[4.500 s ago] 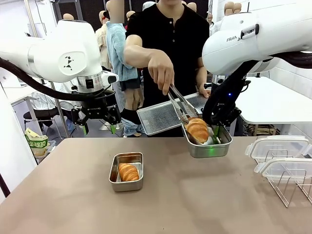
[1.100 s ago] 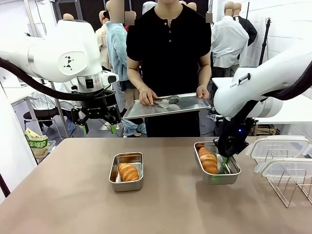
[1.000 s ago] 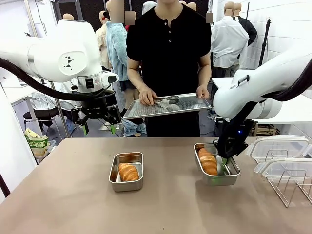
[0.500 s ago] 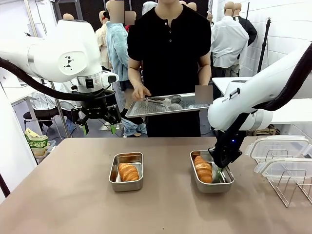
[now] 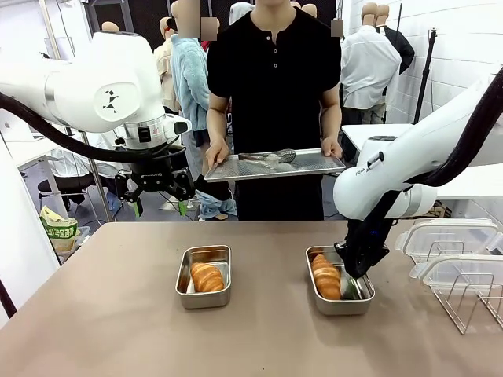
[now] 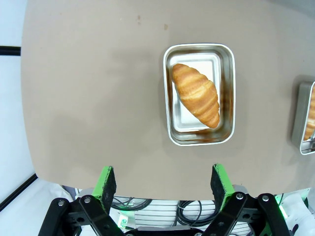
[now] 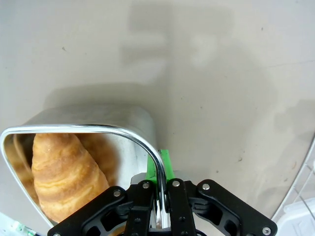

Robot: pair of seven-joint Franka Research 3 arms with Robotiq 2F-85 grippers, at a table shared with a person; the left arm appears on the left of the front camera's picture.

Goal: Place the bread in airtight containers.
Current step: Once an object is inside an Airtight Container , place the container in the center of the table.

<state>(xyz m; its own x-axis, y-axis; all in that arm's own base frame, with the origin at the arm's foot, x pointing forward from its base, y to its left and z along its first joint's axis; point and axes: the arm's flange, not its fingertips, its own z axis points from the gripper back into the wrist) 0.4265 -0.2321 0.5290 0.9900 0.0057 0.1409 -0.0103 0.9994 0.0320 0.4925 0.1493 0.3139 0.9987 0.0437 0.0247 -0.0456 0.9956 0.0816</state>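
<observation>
On the table, the left tub holds a croissant. At its 3 o'clock, the right tub holds a second croissant, with the right gripper clamped on its wall. Farther, at 10 o'clock, the left gripper hangs open and empty. Beyond, a person holds a tray.

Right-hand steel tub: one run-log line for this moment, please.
right gripper: shut on rim of shiny rectangular steel tub | golden-brown croissant: inside it | left gripper: open, empty
</observation>
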